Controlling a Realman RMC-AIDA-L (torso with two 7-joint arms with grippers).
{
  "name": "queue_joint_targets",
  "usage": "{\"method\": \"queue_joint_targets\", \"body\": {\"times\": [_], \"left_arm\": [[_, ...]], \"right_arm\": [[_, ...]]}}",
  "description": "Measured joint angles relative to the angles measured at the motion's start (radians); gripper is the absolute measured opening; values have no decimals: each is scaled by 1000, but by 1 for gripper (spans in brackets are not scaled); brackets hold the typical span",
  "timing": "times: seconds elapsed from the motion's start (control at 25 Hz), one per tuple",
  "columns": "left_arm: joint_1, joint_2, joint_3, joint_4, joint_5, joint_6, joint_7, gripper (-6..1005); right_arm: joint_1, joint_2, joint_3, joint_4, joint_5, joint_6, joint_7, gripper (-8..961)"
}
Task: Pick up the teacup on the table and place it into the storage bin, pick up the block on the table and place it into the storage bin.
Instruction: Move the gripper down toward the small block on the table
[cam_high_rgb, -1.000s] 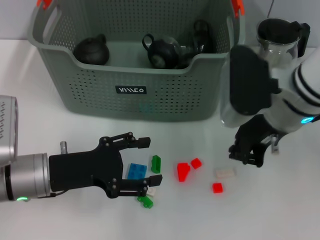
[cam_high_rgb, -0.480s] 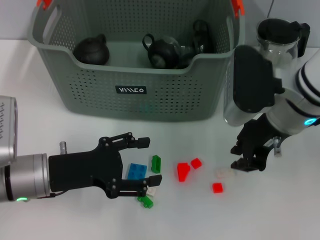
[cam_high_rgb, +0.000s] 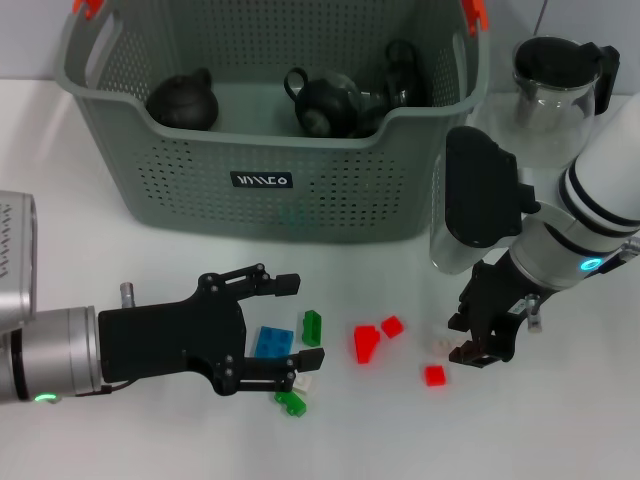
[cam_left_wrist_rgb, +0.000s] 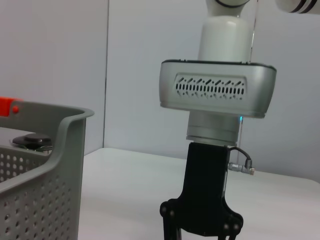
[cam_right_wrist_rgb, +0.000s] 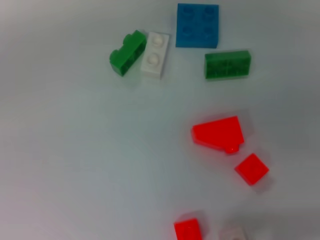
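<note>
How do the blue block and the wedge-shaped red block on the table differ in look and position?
The blue block is a flat square plate with studs; the wedge-shaped red block has a sloped face. The blue one lies below the open fingers of the left gripper; the red one lies apart, between the left gripper and the right gripper. Both rest on the white table, outside the storage bin.
</note>
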Motion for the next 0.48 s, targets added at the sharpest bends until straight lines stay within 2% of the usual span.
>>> {"method": "queue_joint_targets", "body": {"times": [0.48], "left_arm": [[0,0,0,0,-1,-2,-4,861]], "right_arm": [[24,2,-5,76,3,60,-15,391]]}}
